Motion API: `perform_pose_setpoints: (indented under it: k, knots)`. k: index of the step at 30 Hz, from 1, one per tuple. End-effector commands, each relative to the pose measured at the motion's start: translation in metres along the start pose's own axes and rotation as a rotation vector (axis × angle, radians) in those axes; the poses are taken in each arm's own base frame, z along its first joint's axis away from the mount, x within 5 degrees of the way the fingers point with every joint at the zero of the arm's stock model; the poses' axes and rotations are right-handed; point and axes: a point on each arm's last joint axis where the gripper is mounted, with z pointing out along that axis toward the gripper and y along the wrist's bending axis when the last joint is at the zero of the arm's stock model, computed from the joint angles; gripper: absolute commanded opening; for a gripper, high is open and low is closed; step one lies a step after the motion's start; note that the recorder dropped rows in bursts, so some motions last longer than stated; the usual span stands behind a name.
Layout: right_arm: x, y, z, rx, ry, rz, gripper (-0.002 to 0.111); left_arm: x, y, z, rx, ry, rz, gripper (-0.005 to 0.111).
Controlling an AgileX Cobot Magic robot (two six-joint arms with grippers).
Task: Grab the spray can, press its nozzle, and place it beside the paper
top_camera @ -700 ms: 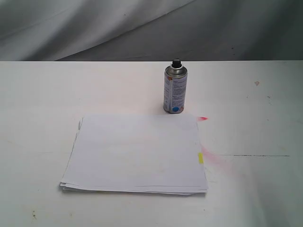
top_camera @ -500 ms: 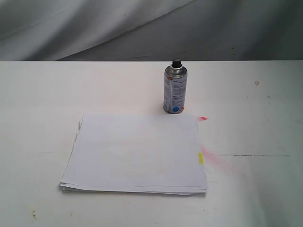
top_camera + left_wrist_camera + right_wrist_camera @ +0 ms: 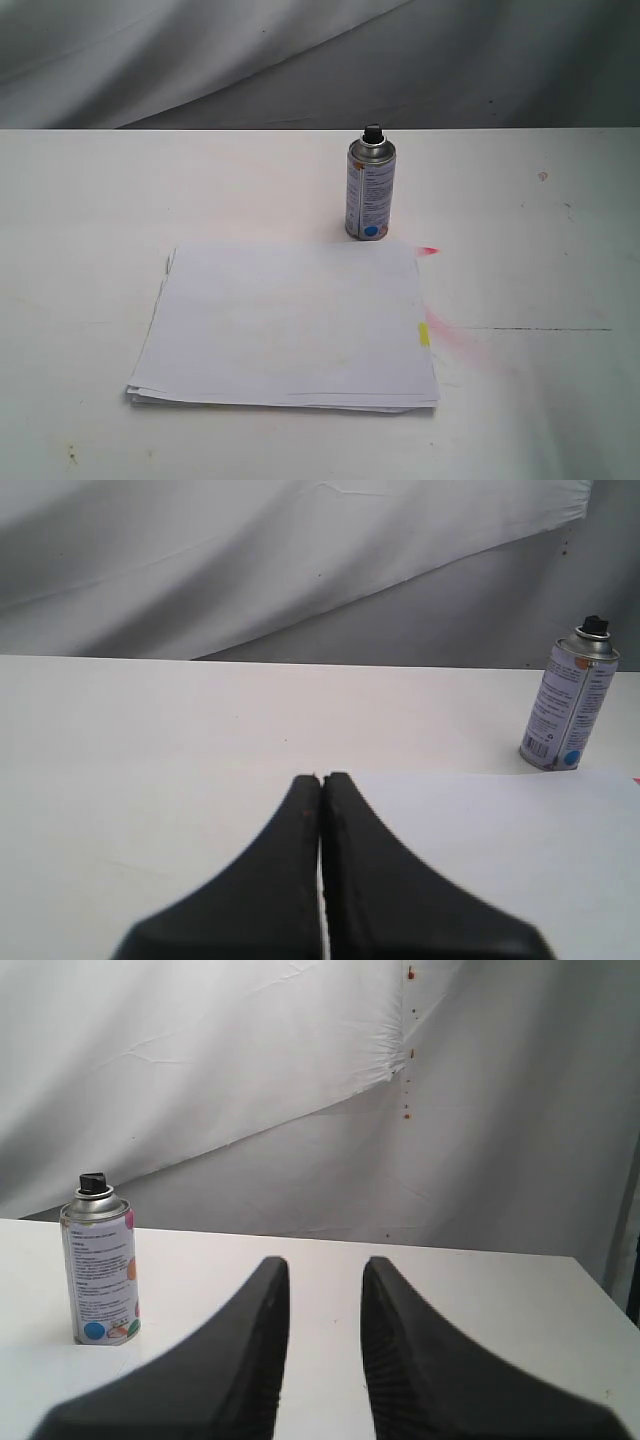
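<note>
The silver spray can [image 3: 371, 189] stands upright on the white table, just behind the far right corner of the paper [image 3: 285, 322]. Its small black nozzle [image 3: 373, 131] sits on top. The paper carries a yellow tab [image 3: 424, 335] on its right edge. Neither arm shows in the exterior view. In the left wrist view my left gripper [image 3: 322, 779] is shut with nothing in it, near the paper [image 3: 500, 820], with the can [image 3: 569, 708] far off. My right gripper [image 3: 325, 1265] is open and empty; the can [image 3: 100, 1270] stands off to one side, well apart.
A pink spray stain [image 3: 458, 336] marks the table right of the paper, with a small red mark [image 3: 428, 250] near the can. A thin dark line [image 3: 540, 329] runs across the table's right part. Grey cloth [image 3: 300, 60] hangs behind the table.
</note>
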Motion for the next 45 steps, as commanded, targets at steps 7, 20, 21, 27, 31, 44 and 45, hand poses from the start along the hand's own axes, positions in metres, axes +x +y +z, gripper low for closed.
perform_pose_setpoints:
  k: [7,20,21,27,31,44,45]
  knots:
    - [-0.007,0.0,-0.002,0.001,0.029,0.1,0.024,0.001,0.0,0.0,-0.002,-0.007,-0.004,0.001]
    - [-0.121,-0.006,0.025,0.0,0.083,0.089,0.024,0.001,0.0,0.0,-0.002,-0.007,-0.004,0.001]
    - [-0.128,-0.007,0.033,0.0,0.091,0.089,0.024,0.001,0.0,0.0,-0.002,-0.007,-0.004,0.001]
    - [-0.151,-0.002,0.083,-0.042,0.162,0.086,0.024,0.001,0.0,0.0,-0.002,-0.007,-0.004,0.001]
    - [-0.146,0.017,0.113,-0.143,0.195,0.078,0.024,0.001,0.0,0.0,-0.002,-0.007,-0.004,0.001]
    - [-0.089,0.105,0.171,-0.441,0.343,0.048,0.024,0.001,0.0,0.0,-0.002,-0.007,-0.004,0.001]
    - [-0.083,0.11,0.175,-0.448,0.361,0.047,0.024,0.001,0.0,0.0,-0.002,-0.007,-0.004,0.001]
